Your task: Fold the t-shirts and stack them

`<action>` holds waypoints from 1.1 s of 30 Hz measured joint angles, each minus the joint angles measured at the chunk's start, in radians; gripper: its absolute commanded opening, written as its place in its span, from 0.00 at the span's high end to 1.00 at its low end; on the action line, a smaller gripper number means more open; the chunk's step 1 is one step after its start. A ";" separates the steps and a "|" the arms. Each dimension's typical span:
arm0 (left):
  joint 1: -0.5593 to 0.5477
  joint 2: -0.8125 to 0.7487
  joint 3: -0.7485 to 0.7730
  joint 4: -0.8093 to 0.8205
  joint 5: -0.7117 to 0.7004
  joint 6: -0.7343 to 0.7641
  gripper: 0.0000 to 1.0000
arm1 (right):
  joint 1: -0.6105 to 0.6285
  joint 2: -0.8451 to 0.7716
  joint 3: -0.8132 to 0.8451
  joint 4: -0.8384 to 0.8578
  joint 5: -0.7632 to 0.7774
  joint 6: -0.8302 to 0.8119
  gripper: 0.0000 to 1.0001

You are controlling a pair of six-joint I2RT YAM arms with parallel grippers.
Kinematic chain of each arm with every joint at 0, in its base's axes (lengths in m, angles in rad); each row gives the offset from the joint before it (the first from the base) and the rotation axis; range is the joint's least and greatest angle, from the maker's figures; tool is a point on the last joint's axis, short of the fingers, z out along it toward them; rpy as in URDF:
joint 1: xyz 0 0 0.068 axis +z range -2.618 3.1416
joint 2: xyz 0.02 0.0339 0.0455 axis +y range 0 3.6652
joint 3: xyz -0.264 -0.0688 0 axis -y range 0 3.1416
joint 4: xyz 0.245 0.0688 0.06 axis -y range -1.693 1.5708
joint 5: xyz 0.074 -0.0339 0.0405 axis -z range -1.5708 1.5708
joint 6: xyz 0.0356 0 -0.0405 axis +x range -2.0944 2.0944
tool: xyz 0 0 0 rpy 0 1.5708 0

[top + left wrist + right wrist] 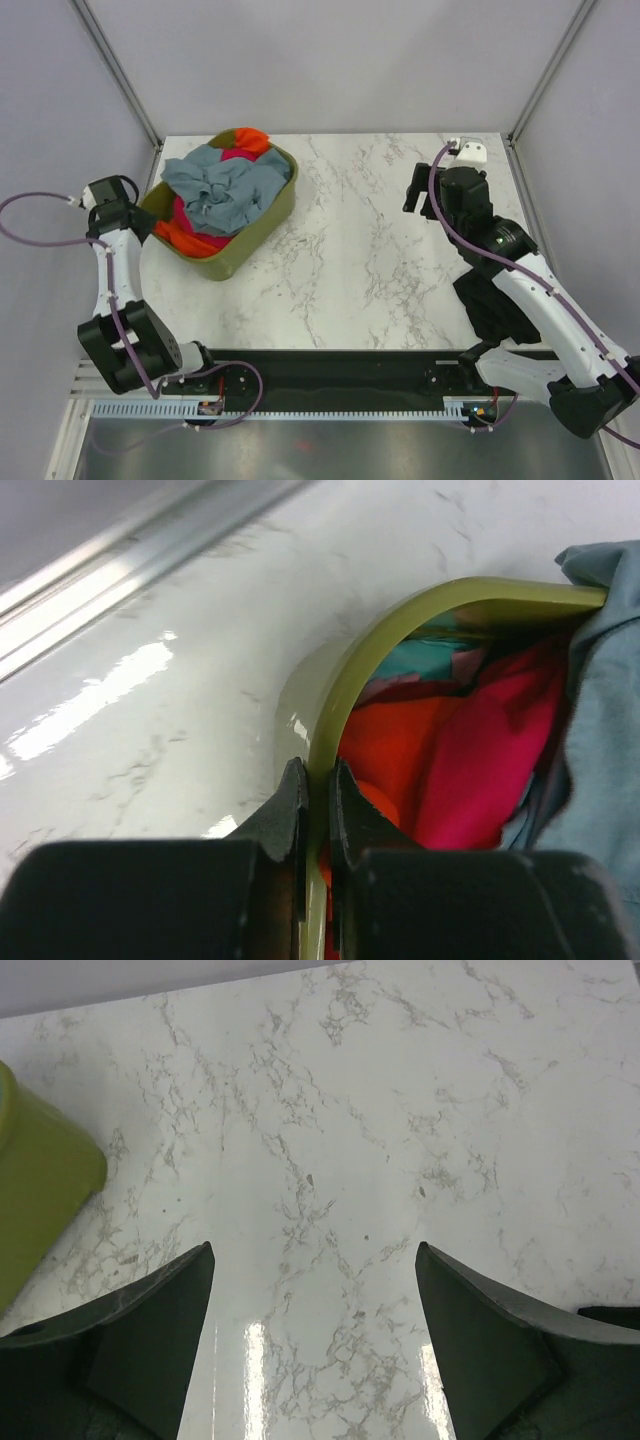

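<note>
Left gripper [318, 780] is seen clamped on the rim of the olive basket [400, 620], with its arm reached forward along the table [380, 250] edge. The crumpled t-shirts [220, 190] are heaped just beyond it inside the basket, nearest this arm. Right gripper [312, 1260] is held spread and empty, well apart.

White marbled table [350, 260], olive basket [262, 228] at far left, black shirt [487, 305] near right.
</note>
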 measured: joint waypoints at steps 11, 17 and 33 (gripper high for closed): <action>0.134 -0.237 -0.257 0.131 -0.015 -0.376 0.98 | 0.000 0.011 -0.090 0.026 -0.106 -0.008 0.09; 0.129 -0.239 -0.353 0.301 0.019 -0.666 0.98 | 0.000 0.005 -0.161 0.040 -0.161 -0.021 0.09; 0.048 0.162 -0.090 0.492 -0.117 -0.801 0.98 | 0.000 0.069 -0.247 0.068 -0.227 -0.058 0.07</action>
